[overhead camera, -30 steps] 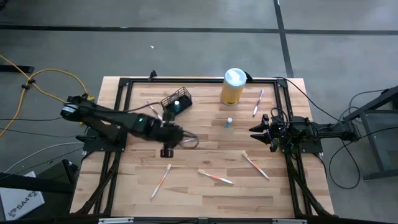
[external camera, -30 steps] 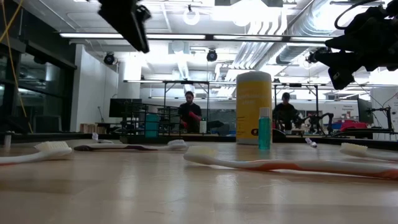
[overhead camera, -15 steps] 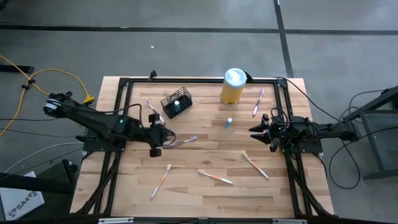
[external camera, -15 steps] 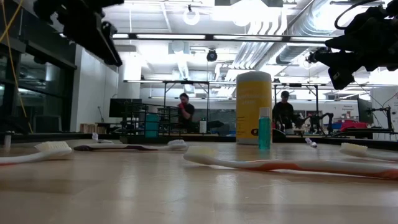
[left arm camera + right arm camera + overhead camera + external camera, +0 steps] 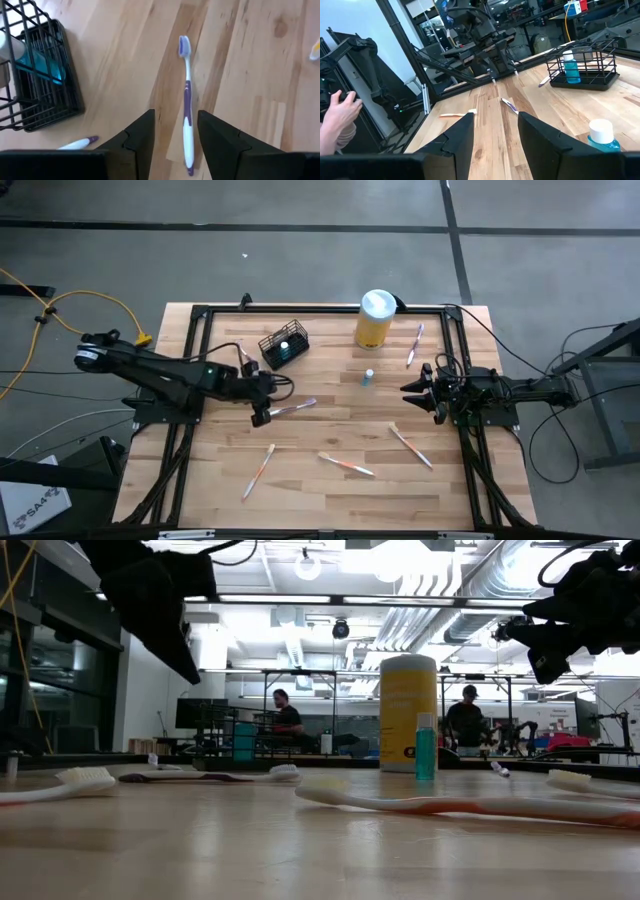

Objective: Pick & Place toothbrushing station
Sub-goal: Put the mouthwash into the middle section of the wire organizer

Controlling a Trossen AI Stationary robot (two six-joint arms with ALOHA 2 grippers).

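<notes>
Moved back toward nine o'clock: left gripper, fingers spread, holding nothing. Right gripper spread too. Toothbrushing station at eleven o'clock, holding blue bottle.

High cam: straight down, whole surface. Low cam: surface level, facing the room. Left wrist: close, looking down at purple toothbrush. Right wrist: looks across toward left arm. Wire-mesh holder shows in both wrist views.
</notes>
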